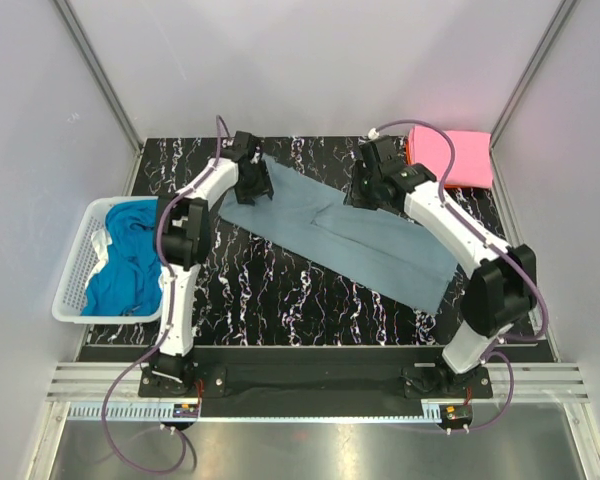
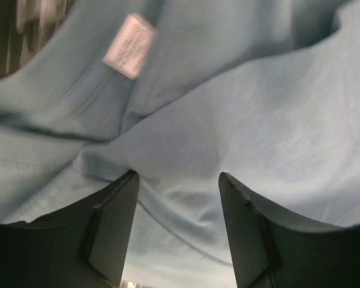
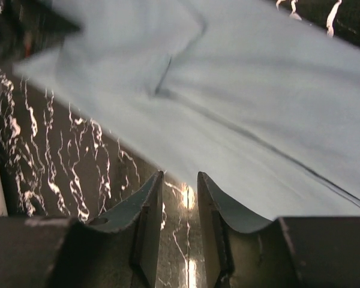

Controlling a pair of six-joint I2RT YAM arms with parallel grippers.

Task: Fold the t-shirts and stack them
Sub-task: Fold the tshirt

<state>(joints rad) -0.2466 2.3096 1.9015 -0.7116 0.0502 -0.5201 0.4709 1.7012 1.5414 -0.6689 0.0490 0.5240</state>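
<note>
The grey-blue t-shirt (image 1: 350, 235) lies spread diagonally across the marbled worktop (image 1: 260, 300); the left fingers (image 2: 111, 228) stand parted over its cloth, and the right fingers (image 3: 145, 222) are released, slightly apart, beside its edge

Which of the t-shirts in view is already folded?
The pink t-shirt at the far right corner: it is a neat flat rectangle. The grey-blue t-shirt lies stretched out long in the middle, and the blue t-shirts sit bunched in the white basket.

Matt grey-blue cloth t-shirt (image 1: 350, 235) lies on glossy black marbled table (image 1: 270, 290).
</note>
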